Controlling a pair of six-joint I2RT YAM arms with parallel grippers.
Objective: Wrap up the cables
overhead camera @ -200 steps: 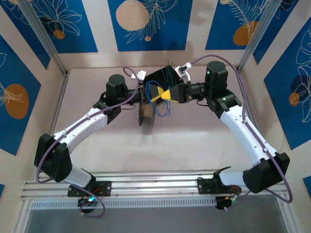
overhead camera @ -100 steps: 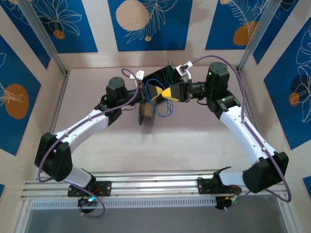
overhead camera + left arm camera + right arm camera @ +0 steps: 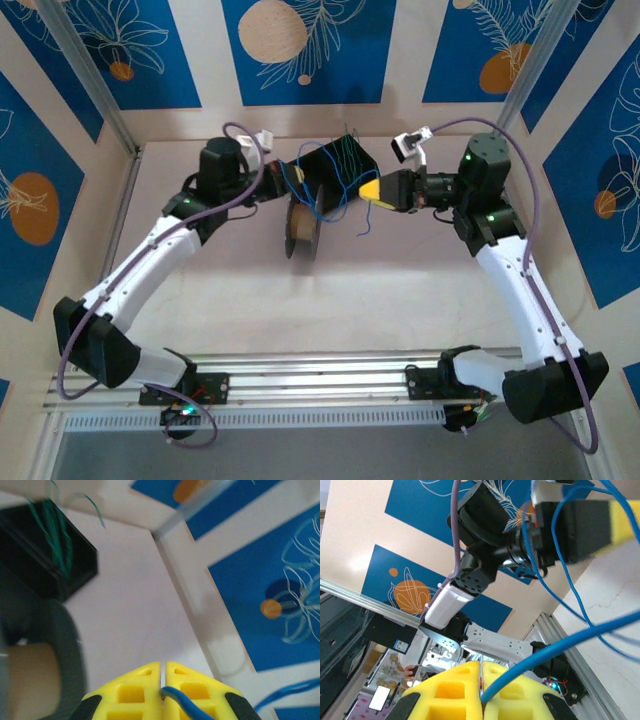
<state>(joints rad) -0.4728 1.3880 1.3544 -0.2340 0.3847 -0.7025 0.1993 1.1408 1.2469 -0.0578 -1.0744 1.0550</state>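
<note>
Item 1: thin blue cable point(image 3: 555, 647), loosely looped, strung between the two hands above the pale counter point(image 3: 400, 290) at its far middle.

Item 2: left hand point(image 3: 163, 672), yellow fingers pressed together, pinching one stretch of the blue cable at the seam.

Item 3: right hand point(image 3: 482, 669), yellow fingers likewise closed tight, gripping another stretch of the same cable.

Item 4: thin green cables point(image 3: 56, 545), bunched inside an open black box point(image 3: 330, 160) near the back wall.

Item 5: tan spool with dark flanges point(image 3: 298, 232), standing on edge on the counter just in front of the box, near the hanging blue loops.
</note>
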